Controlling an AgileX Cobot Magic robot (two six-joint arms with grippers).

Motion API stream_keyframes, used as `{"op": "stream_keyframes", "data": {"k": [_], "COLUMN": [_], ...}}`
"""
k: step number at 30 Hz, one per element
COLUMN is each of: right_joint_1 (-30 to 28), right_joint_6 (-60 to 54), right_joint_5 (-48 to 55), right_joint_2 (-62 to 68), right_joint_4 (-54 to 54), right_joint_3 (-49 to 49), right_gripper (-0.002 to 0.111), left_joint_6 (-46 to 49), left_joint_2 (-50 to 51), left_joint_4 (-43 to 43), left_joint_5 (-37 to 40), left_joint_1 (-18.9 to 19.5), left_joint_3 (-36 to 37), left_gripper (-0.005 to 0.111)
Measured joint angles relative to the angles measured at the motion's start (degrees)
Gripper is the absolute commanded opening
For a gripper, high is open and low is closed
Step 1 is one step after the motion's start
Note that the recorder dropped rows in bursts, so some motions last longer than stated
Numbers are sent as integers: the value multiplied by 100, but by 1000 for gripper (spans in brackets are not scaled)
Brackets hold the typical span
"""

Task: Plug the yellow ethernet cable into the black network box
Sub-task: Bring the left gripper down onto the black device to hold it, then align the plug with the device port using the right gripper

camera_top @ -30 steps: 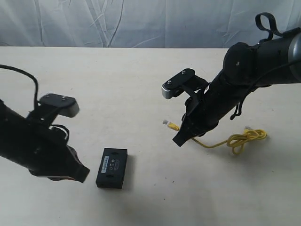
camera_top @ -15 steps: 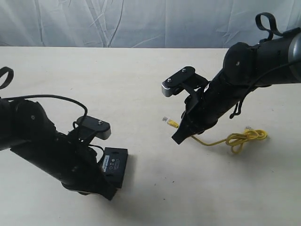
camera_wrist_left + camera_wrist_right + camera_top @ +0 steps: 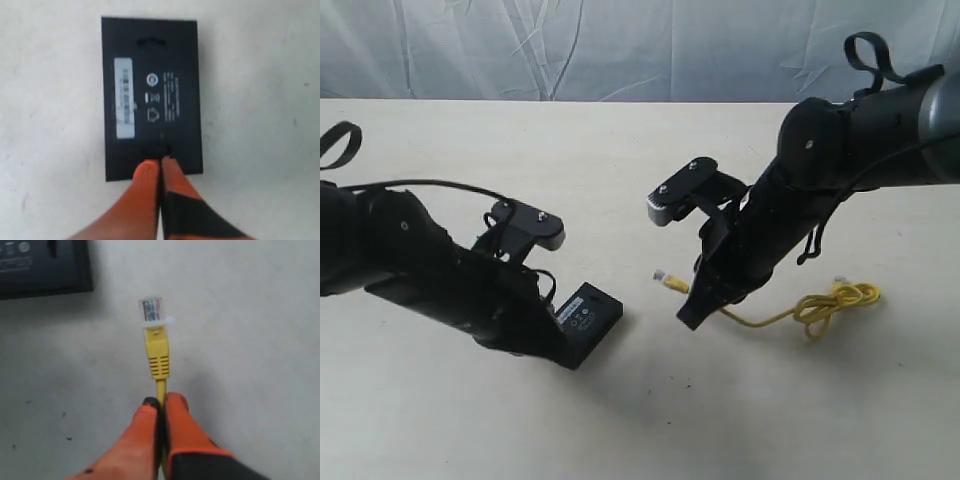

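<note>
The right gripper grasps the cable just behind its plug, the clenched left gripper touches the box on the desk, and the plugging is not yet done.

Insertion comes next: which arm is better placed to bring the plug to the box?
Right. The right gripper is shut on the thin yellow ethernet cable just behind its clear plug, which juts free. The left gripper, shut, only touches the flat black plastic network box.
</note>
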Motion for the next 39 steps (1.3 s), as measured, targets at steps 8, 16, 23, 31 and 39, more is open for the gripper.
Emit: {"op": "stream_keyframes", "data": {"k": [8,16,23,31,39], "right_joint_1": [653,1332,1588,1588,1588], "right_joint_6": [-15,-1,-1,14,29], "right_joint_5": [245,-222,-459,-720,-990], "right_joint_2": [0,0,0,143,143], "right_joint_4": [-181,-181,-181,-181,-181], "right_joint_3": [139,391,391,391,396], "right_gripper": [0,0,-1,-1,-1], "left_joint_6": [60,1883,2802,3002,3038], "left_joint_2": [-11,534,1270,1506,1593], "left_joint_4": [781,-470,-1317,-1652,-1775], "left_joint_5": [1055,1731,2180,2272,2511], "left_joint_1": [1014,2032,2075,2075,2075], "left_joint_3": [-941,-1197,-1200,-1210,-1210], "left_gripper": [0,0,0,0,0]}}
